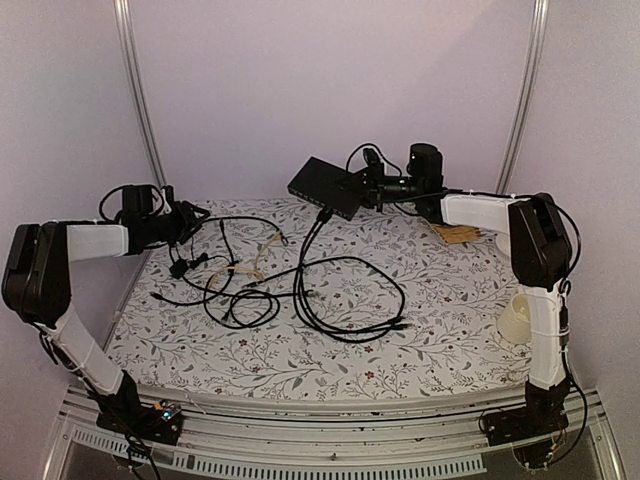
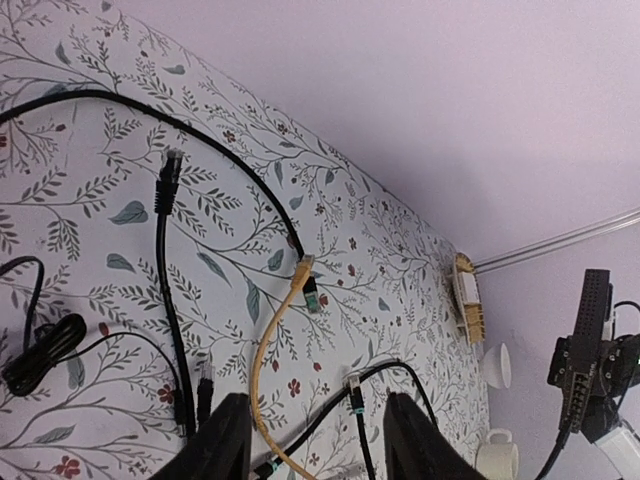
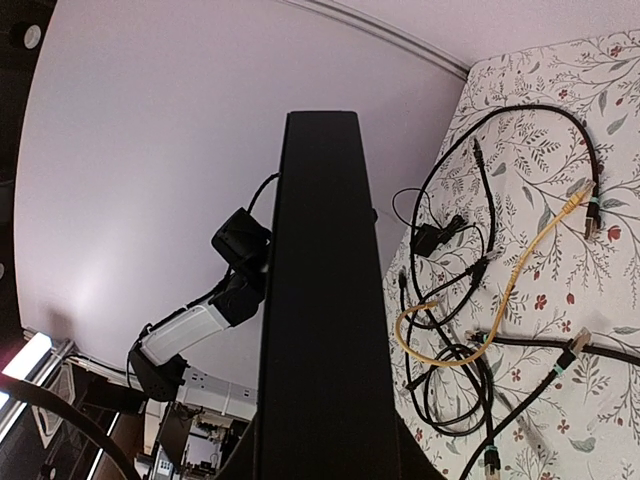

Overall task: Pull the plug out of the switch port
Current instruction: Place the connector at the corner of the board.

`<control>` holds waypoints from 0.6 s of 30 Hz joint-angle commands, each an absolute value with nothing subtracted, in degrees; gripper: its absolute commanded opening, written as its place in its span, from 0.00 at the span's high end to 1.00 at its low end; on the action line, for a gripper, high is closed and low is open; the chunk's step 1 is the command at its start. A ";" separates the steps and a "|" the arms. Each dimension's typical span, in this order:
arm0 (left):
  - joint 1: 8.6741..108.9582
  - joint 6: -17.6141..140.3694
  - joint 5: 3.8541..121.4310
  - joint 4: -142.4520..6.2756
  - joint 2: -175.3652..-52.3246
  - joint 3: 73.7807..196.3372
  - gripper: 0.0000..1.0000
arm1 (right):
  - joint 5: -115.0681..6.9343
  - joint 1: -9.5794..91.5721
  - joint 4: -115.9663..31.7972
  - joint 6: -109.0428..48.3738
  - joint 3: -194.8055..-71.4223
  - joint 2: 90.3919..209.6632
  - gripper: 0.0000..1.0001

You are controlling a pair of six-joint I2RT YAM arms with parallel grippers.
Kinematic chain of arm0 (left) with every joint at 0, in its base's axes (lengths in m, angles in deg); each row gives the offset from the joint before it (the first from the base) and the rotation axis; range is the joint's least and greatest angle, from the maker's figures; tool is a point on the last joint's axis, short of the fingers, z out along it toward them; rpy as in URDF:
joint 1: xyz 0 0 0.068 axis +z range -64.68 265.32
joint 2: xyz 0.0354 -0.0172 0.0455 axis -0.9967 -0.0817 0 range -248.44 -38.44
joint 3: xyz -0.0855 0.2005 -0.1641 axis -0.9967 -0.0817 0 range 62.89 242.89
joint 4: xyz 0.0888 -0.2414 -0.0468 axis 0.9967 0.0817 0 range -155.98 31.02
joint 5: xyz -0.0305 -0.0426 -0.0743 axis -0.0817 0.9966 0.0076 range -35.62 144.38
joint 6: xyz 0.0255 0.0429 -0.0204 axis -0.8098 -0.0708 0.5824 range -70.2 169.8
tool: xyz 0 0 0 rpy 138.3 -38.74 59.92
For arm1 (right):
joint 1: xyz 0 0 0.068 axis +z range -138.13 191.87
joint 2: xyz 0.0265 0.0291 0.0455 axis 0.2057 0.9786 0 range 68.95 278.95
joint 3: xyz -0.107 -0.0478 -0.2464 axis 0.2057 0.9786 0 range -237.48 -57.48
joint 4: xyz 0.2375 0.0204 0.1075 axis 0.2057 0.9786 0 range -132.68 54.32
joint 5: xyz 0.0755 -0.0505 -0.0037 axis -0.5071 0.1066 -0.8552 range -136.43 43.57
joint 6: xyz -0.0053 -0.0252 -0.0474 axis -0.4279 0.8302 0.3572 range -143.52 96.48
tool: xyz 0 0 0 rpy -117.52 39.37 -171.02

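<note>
One switch [image 1: 325, 186], aloft in the right claw [image 1: 363, 187].

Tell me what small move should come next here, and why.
Probably swing the open left gripper toward the black plug, since the right gripper holds the flat black rectangular switch aloft with a black cable hanging from its port edge.

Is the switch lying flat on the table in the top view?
No, the right gripper holds the switch tilted above the table, black cables hanging from it.
</note>
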State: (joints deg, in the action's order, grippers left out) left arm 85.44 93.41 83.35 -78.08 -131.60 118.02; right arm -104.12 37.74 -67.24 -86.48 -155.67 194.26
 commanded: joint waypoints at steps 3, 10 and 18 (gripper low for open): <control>85.27 93.62 83.46 -74.91 -130.70 117.93 0.50 | -104.88 37.53 -71.78 -85.66 -156.01 189.58 0.98; 78.76 93.41 87.55 -74.55 -128.62 121.16 0.50 | -105.03 37.50 -72.03 -85.64 -155.66 189.36 0.98; 67.33 95.46 93.33 -76.09 -133.47 120.49 0.49 | -107.16 36.54 -77.44 -88.97 -152.50 188.30 0.98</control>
State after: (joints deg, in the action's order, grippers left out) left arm 71.47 94.57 89.56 -75.44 -130.80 120.25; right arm -104.97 37.56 -69.36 -87.03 -153.97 193.91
